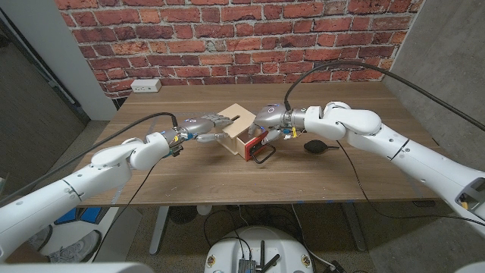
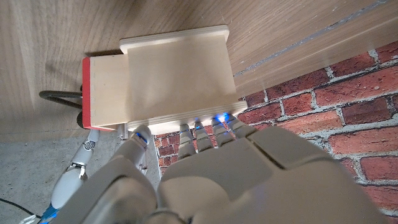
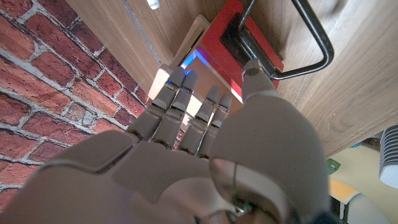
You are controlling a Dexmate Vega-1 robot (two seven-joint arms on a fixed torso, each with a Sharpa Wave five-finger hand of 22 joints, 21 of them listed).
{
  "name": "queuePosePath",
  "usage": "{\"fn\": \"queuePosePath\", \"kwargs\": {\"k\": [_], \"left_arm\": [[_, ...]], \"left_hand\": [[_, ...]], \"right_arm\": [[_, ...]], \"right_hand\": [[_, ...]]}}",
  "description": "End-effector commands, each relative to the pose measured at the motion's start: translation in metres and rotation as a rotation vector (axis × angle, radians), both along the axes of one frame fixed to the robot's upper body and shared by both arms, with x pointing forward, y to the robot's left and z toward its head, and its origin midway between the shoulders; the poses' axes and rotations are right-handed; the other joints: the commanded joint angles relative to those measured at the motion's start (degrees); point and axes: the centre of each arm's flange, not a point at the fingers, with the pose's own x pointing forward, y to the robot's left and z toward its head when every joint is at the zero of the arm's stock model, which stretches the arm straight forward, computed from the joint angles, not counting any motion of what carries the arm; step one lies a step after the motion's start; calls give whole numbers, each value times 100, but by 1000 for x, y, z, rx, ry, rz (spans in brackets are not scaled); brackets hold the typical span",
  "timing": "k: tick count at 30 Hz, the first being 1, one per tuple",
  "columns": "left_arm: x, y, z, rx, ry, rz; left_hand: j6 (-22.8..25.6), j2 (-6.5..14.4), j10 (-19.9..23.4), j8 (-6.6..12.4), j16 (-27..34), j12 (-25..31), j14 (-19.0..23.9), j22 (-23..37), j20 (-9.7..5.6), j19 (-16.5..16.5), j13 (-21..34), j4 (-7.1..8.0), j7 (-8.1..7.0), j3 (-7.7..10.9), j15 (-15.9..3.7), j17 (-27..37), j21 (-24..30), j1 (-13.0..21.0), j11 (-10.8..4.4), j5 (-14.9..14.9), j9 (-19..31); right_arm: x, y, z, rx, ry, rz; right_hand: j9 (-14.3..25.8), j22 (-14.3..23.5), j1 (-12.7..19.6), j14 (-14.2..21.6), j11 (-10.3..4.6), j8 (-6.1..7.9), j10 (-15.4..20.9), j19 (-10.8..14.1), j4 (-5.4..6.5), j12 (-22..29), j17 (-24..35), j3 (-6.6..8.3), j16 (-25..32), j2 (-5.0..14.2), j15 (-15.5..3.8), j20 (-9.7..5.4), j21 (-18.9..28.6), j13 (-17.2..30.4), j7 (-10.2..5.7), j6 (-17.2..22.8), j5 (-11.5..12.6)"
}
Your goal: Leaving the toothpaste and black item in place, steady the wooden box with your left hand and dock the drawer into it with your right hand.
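Red-fronted wooden drawer [image 1: 254, 148] with black wire handle partly out of the pale wooden box [image 1: 236, 127] mid-table, right hand [image 1: 270, 121] fingers on the drawer's front, left hand [image 1: 203, 126] fingertips against the box's side, black item [image 1: 319, 146] just right.

Head feed is evenly lit from above, no harsh shadows; I get soft sheen on the surface [image 1: 227, 174] and on the white arm shells. Straight edges bow toward the corners, wide lens. Left wrist feed: my left hand [image 2: 205, 180] is close and soft, the box [image 2: 177, 78] beyond is sharp, small blue lights glow at the fingertips. Right wrist feed: right hand [image 3: 205, 162] blurred and shaded, blue glow again, brick wall [image 3: 56, 81] fairly crisp.
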Motion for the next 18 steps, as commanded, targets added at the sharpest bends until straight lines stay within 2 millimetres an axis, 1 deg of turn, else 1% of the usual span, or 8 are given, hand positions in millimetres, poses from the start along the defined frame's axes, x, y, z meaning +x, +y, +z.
{"fn": "queuePosePath", "kwargs": {"k": [1,9,18], "left_arm": [[0,0,3,1,-8,9],[-3,1,4,2,-21,13],[-5,2,5,0,-30,20]], "left_hand": [[52,469,20,39,12,7,74,20,-875,54,21,6,11,19,-503,21,17,49,-23,23,15],[56,467,-4,35,7,-4,63,20,-874,57,21,2,11,31,-500,21,14,51,-3,22,16],[39,465,-28,21,-2,-12,38,20,-871,56,21,-1,15,43,-495,22,9,52,-21,20,17]], "right_arm": [[-11,-10,8,35,-12,2],[-15,-17,9,70,6,-8],[-18,-25,10,173,34,-13]], "right_hand": [[3,-6,-79,-24,-23,-7,-18,32,17,42,6,-26,29,5,-800,-550,-23,-1,-35,6,2],[-1,-6,-151,-80,-15,-13,-80,17,41,44,0,-40,48,20,-780,-520,-50,-19,-41,-15,1],[-4,-5,-211,-133,-18,-17,-99,20,69,60,15,-46,78,79,-771,-508,-70,-36,-45,-25,4]]}}
